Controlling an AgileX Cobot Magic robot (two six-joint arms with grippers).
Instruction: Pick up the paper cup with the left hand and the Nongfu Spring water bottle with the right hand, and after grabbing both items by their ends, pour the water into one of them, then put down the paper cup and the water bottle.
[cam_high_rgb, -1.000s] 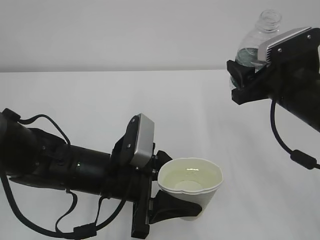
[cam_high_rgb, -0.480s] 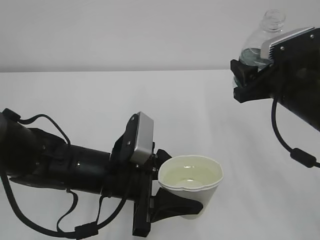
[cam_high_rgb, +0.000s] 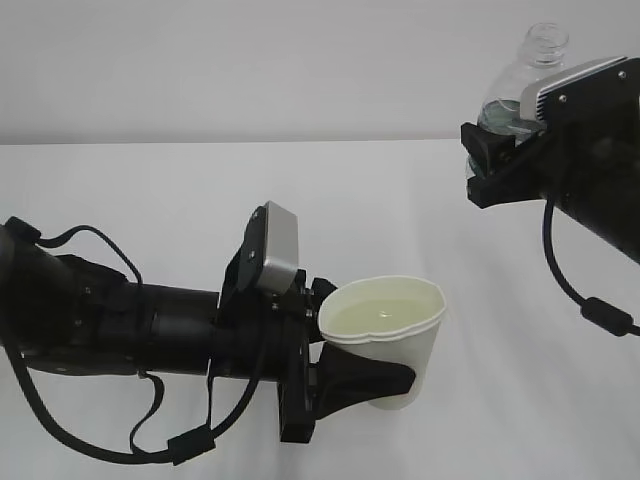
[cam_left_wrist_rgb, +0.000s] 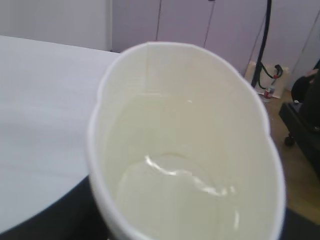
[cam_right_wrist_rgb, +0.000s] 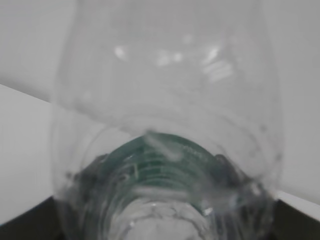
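Observation:
My left gripper (cam_high_rgb: 372, 352) is shut on the white paper cup (cam_high_rgb: 392, 340) and holds it just above the table at the front centre. One black finger (cam_high_rgb: 362, 381) wraps the cup's lower wall, and the grip has squeezed the rim out of round. Water (cam_high_rgb: 378, 316) lies in the cup, pale against the cream inside (cam_left_wrist_rgb: 190, 100). At the upper right my right gripper (cam_high_rgb: 488, 165) is shut on the Nongfu Spring water bottle (cam_high_rgb: 540, 45). The bottle stands upright with its open neck on top. Its clear body (cam_right_wrist_rgb: 165, 90) and green label (cam_right_wrist_rgb: 160, 160) fill the right wrist view.
The white table (cam_high_rgb: 200, 190) runs back to a grey wall. The left arm's cables (cam_high_rgb: 150, 445) hang near the front edge. Beyond the table's edge the left wrist view shows floor, a hanging black cable (cam_left_wrist_rgb: 262, 45) and a dark cart base (cam_left_wrist_rgb: 305, 125).
The left arm has lifted the cup a little and brought it more upright, and the water now looks level. The right arm with the bottle shifted slightly right, then stayed still.

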